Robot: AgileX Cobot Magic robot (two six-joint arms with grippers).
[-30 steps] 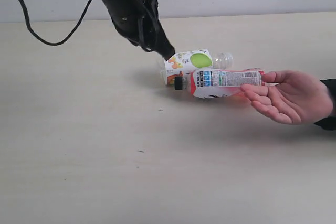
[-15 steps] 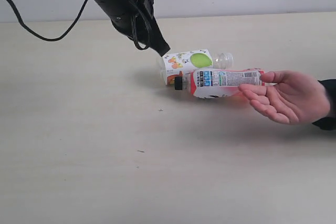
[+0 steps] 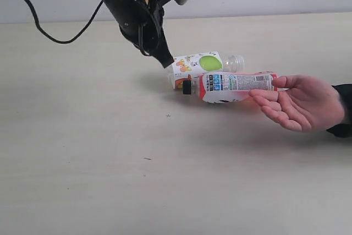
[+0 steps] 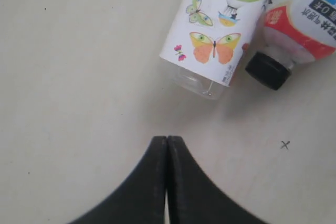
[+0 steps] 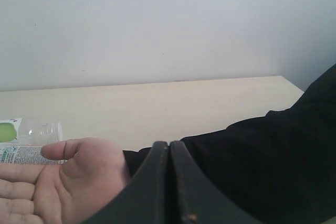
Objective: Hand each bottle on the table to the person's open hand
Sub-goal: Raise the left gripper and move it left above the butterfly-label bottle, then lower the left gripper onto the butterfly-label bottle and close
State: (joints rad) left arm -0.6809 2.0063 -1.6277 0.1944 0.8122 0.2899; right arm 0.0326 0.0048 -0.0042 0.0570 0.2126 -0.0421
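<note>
My left gripper hangs clenched and empty over the table, its tip well above the level of the green-apple bottle. That bottle lies on its side, touching the pink-red bottle, whose uncapped end meets the person's open hand. My right gripper is clenched too, holding nothing.

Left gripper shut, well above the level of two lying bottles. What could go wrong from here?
1. The shut left gripper hovers well above the level of the lying green-apple butterfly-label plastic bottle; advancing unopened would likely push it, not grasp it.
2. That bottle seems to touch the pink-red black-capped bottle, whose far end meets the person's open hand; a shove may roll both into that hand.
</note>
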